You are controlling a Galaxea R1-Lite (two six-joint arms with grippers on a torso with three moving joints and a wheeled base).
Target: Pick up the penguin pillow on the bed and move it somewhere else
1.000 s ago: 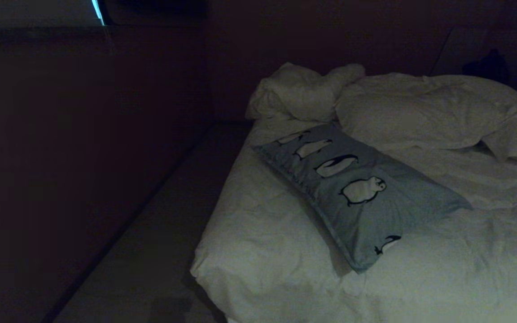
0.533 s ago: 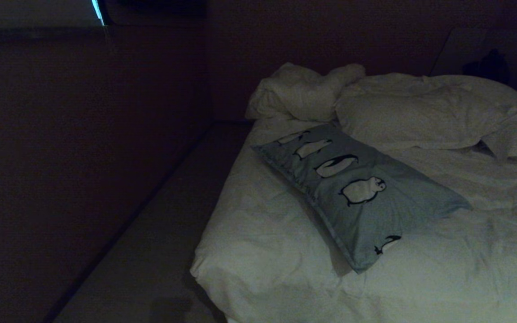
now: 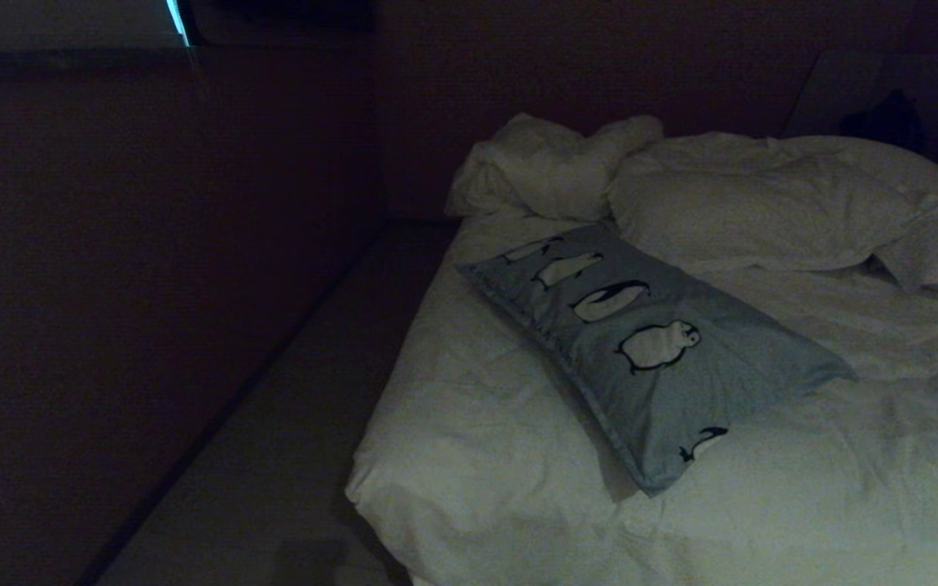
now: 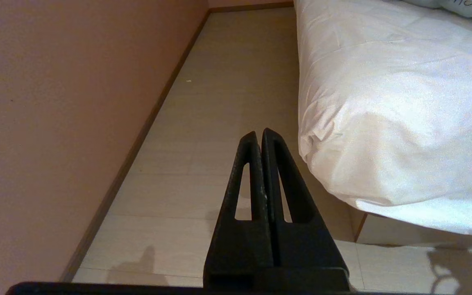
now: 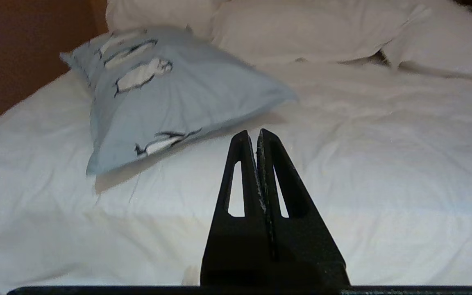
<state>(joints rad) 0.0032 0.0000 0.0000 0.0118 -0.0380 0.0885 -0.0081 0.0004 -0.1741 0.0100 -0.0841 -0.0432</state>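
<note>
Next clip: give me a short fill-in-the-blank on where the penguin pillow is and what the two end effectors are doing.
1. The penguin pillow lies on the ____.
2. Both the left end effector and the right end effector have their jaws ____.
3. The left end effector hangs over the ____ beside the bed.
4. Beyond the penguin pillow lie plain ____ pillows.

Missing words: bed; shut; floor; white
</note>
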